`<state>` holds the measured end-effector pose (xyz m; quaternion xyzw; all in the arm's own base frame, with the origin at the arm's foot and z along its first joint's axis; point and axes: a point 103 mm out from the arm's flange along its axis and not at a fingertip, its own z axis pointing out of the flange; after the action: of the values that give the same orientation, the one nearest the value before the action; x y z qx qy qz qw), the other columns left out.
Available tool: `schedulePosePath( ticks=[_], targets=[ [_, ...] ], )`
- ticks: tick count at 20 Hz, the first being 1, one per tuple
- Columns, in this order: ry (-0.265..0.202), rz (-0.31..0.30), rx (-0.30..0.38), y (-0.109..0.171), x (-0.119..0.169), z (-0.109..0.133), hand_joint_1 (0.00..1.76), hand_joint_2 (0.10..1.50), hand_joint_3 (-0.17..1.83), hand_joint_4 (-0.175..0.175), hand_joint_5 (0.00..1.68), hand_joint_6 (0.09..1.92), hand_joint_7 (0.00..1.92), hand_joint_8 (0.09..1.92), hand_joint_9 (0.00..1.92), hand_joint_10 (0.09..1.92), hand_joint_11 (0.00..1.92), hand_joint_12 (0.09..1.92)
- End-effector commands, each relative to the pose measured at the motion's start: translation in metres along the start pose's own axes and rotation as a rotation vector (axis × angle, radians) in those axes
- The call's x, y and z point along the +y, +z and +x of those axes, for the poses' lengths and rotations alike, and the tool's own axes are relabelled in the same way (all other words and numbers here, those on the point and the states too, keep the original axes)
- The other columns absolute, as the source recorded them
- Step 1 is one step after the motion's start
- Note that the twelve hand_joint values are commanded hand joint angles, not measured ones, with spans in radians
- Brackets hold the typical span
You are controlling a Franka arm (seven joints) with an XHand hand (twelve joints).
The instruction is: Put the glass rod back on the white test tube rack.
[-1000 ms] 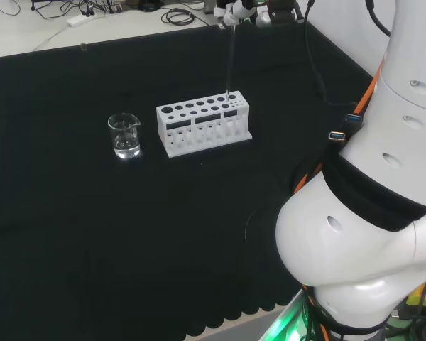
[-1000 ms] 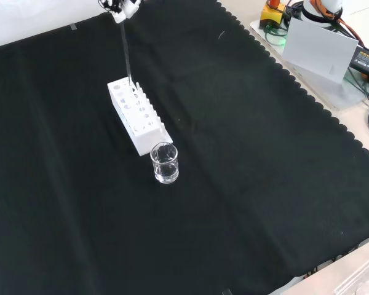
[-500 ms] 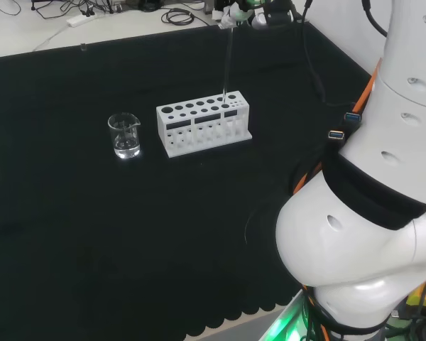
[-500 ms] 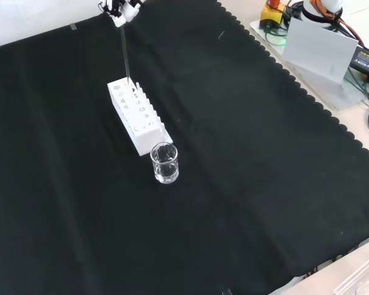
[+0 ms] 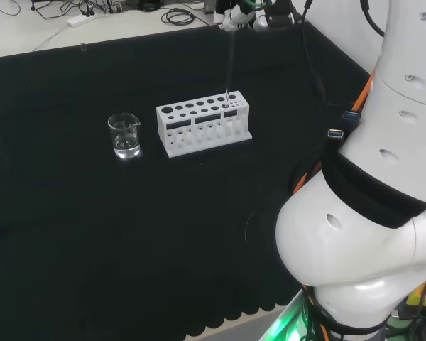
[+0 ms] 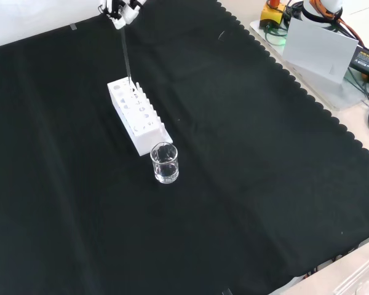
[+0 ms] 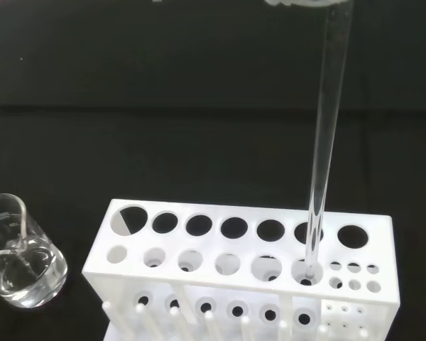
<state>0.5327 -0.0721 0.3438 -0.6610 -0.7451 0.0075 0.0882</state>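
A white test tube rack (image 5: 203, 121) (image 6: 137, 116) (image 7: 248, 268) with two rows of round holes stands on the black cloth. The clear glass rod (image 5: 229, 65) (image 6: 126, 57) (image 7: 326, 142) hangs upright, its upper end pinched in the hand (image 5: 236, 14) (image 6: 121, 10) at the far edge of the head view. In the wrist view the rod's lower tip sits in a hole of the rack's nearer row, close to the end with the small holes.
A small glass beaker (image 5: 125, 135) (image 6: 164, 163) (image 7: 15, 256) with clear liquid stands beside the rack's other end. The arm's white links (image 5: 369, 199) rise at the head view's right. Cables and boxes lie beyond the cloth's scalloped edge (image 6: 307, 92).
The hand has shifted slightly and the rod's tip has come down into a rack hole. Rack and beaker have not moved.
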Motion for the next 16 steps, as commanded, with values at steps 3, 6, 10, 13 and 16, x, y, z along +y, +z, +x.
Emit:
schedulePosePath(
  ticks=[3, 6, 10, 13, 16],
  targets=[
    [-0.006, 0.026, -0.004, 0.011, 0.005, 0.001, 1.40, 1.07, 0.00, -0.175, 1.10, 0.43, 0.97, 1.05, 1.12, 1.14, 1.53, 0.59],
    [-0.006, 0.041, -0.012, 0.027, 0.015, 0.005, 1.40, 1.07, 0.00, -0.175, 1.10, 0.43, 0.97, 1.05, 1.12, 1.14, 1.53, 0.59],
    [-0.035, 0.033, 0.007, 0.035, 0.022, 0.011, 1.40, 1.07, 0.00, -0.175, 1.10, 0.43, 0.97, 1.05, 1.12, 1.14, 1.53, 0.59],
    [0.013, 0.085, -0.051, 0.045, 0.026, 0.001, 1.40, 1.07, 0.00, -0.175, 1.10, 0.43, 0.97, 1.05, 1.12, 1.14, 1.53, 0.59],
    [-0.025, 0.080, -0.059, 0.048, 0.029, 0.009, 1.40, 1.07, 0.00, -0.175, 1.10, 0.43, 0.97, 1.05, 1.12, 1.14, 1.53, 0.59]
  ],
)
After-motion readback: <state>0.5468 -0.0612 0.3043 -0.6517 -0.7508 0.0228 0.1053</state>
